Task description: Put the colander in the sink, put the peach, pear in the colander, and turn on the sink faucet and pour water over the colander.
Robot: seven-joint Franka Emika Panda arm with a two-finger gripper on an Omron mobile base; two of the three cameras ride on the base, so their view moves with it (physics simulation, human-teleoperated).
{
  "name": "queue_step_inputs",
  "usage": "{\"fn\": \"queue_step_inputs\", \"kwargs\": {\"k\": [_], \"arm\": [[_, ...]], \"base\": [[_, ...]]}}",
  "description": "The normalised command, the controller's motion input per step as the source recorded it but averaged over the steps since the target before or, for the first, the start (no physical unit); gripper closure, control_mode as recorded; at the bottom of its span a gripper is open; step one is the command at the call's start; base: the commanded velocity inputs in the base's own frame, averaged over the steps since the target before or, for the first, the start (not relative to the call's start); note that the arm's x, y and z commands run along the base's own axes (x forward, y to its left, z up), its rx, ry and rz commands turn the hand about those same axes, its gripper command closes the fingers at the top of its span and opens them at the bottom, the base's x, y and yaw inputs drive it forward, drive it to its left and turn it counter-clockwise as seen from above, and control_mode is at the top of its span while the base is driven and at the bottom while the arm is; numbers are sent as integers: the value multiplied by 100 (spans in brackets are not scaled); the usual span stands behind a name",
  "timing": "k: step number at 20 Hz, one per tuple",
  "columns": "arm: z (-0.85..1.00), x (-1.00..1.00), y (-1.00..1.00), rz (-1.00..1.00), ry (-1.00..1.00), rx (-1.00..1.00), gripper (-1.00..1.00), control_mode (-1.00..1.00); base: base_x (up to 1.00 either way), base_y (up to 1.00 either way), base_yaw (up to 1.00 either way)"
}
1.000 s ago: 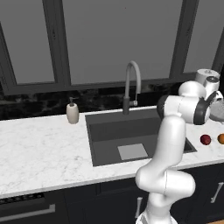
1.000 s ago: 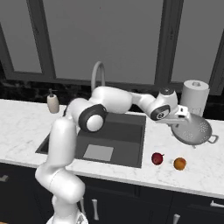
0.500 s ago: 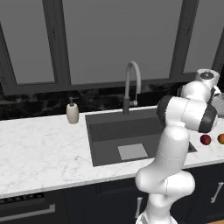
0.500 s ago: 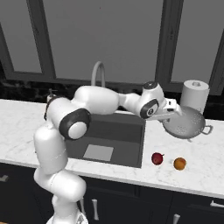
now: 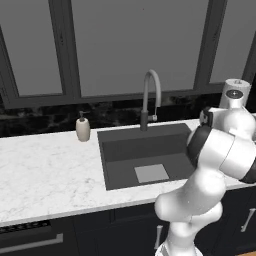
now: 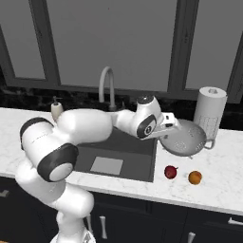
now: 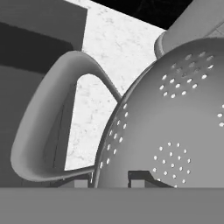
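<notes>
My gripper is shut on the rim of the colander, a pale perforated bowl held tilted above the counter, just right of the sink. Up close in the hand view, the colander has its looped side handle to the left, and the gripper clamps its wall. The dark red pear and the orange peach lie on the counter in front of the colander. The faucet stands behind the sink with no stream showing. From the left base view I see the sink and faucet.
A paper-towel roll stands upright right behind the colander, also seen at the far right. A beige soap bottle sits left of the sink at the back. White marble counter stretches to the left.
The arm has lifted the colander off the counter and carried it left, from beside the paper-towel roll toward the sink's right edge. The fruit has stayed put.
</notes>
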Motion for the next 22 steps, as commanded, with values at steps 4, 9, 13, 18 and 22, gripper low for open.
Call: {"fn": "queue_step_inputs", "kwargs": {"k": [4, 9, 13, 18, 22], "arm": [[0, -53, 64, 16, 3, 0, 100, -100], [1, -40, 75, 15, 2, 0, 100, -100], [0, -2, 89, 18, 6, 0, 100, -100], [-1, 0, 82, 22, 9, 0, 100, -100], [0, 0, 87, 20, 9, 0, 100, -100]], "base": [[0, 0, 0], [0, 0, 0], [0, 0, 0], [0, 0, 0], [0, 0, 0]]}}
